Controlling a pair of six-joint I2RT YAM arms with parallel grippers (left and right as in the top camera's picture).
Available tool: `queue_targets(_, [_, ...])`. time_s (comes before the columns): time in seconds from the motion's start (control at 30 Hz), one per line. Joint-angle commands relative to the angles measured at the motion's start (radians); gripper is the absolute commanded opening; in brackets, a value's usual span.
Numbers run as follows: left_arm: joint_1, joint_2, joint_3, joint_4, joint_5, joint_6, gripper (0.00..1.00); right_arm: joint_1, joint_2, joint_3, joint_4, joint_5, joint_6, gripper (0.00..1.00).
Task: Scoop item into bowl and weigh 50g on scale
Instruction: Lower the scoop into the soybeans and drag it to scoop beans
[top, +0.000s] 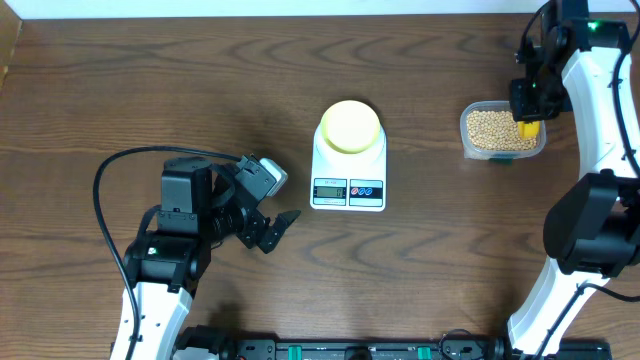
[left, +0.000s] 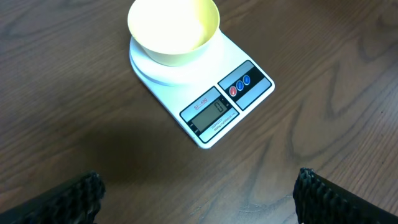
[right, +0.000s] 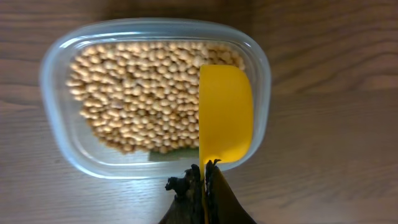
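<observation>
The pale yellow bowl (top: 349, 125) sits empty on the white scale (top: 349, 185); both also show in the left wrist view, the bowl (left: 174, 28) on the scale (left: 211, 102), whose display reads 0. Tan beans (top: 492, 127) fill a clear tub (top: 470, 148) at the right; in the right wrist view the beans (right: 140, 93) lie in the tub (right: 59, 130). My right gripper (right: 205, 169) is shut on the handle of a bright yellow scoop (right: 225, 115), held over the tub's right side; it also shows overhead (top: 528, 105). My left gripper (top: 272, 205) is open and empty, left of the scale.
The wooden table (top: 120, 90) runs all around. A black cable (top: 110, 170) loops by the left arm. The right arm's white links (top: 600, 90) stand along the right edge.
</observation>
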Motion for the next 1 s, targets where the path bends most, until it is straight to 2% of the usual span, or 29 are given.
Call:
queue_targets(0.0, [0.006,0.002,0.01,0.002,0.013,0.006,0.99,-0.004,-0.015,-0.024,0.008,0.068,-0.014,0.01])
queue_targets(0.3, [0.006,0.002,0.01,0.002,0.013,0.006,0.99,-0.004,-0.013,-0.074,0.033,0.025,-0.014,0.01])
queue_targets(0.57, [0.006,0.002,0.01,0.002,0.013,0.006,0.99,-0.024,-0.011,-0.109,0.07,-0.137,-0.014,0.01])
queue_targets(0.97, [0.006,0.002,0.01,0.002,0.013,0.006,0.99,-0.135,0.002,-0.109,0.09,-0.365,-0.041,0.01])
